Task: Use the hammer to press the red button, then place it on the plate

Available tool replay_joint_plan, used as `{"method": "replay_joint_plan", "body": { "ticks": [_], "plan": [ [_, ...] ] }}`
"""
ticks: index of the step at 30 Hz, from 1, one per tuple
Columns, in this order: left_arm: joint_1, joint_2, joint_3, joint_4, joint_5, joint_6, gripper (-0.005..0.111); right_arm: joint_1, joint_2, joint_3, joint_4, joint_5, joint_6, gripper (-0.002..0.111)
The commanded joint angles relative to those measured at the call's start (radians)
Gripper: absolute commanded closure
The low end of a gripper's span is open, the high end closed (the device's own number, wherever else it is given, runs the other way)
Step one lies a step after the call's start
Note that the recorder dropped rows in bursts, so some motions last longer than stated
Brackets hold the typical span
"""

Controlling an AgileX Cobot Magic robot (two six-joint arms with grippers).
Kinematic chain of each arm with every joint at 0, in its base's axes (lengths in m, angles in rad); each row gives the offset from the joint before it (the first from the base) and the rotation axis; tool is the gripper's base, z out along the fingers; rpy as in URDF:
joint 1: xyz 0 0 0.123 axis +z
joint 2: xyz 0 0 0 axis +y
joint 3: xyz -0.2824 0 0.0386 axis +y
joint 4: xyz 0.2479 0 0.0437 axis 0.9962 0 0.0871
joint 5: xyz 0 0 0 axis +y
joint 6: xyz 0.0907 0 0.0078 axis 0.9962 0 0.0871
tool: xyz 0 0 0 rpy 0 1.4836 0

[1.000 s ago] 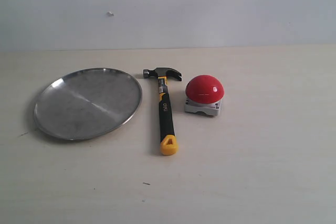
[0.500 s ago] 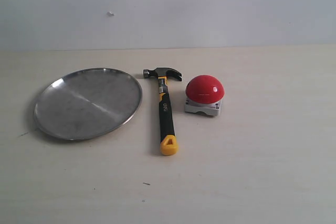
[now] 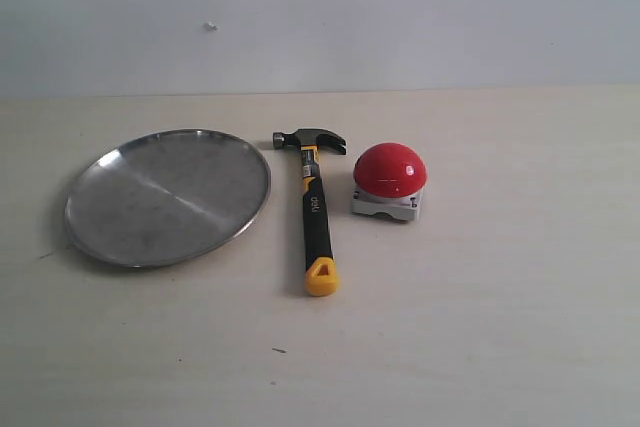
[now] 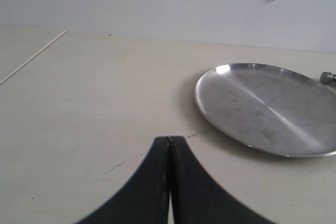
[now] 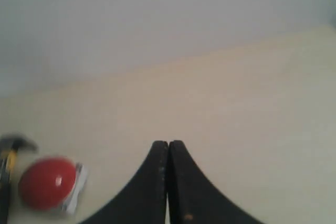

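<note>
The hammer [image 3: 314, 208] lies flat on the table in the exterior view, dark head at the far end, yellow looped end toward the near edge. The red button [image 3: 390, 179] on its grey base sits just right of the hammer head. The silver plate [image 3: 168, 195] rests to the hammer's left. Neither arm shows in the exterior view. My left gripper [image 4: 169, 139] is shut and empty, short of the plate [image 4: 268, 106]. My right gripper [image 5: 168, 142] is shut and empty, with the red button [image 5: 48, 182] and the blurred hammer head [image 5: 16, 144] off to one side.
The pale wooden table [image 3: 500, 297] runs back to a plain white wall [image 3: 400, 7]. A thin seam line [image 4: 31, 59] crosses the tabletop in the left wrist view.
</note>
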Motion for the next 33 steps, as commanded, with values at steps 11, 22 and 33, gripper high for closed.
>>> {"method": "replay_joint_plan", "body": {
  "ticks": [11,22,33],
  "plan": [
    [0.001,-0.007,0.0,-0.006,-0.002,0.001,0.107,0.462,0.703,-0.575,0.058,0.484,-0.021,0.108],
    [0.001,-0.007,0.0,-0.006,-0.002,0.001,0.107,0.552,1.161,-1.088,0.05,0.602,0.02,0.108],
    [0.001,-0.007,0.0,-0.006,-0.002,0.001,0.107,0.552,1.337,-1.309,0.05,0.602,0.018,0.107]
  ]
}}
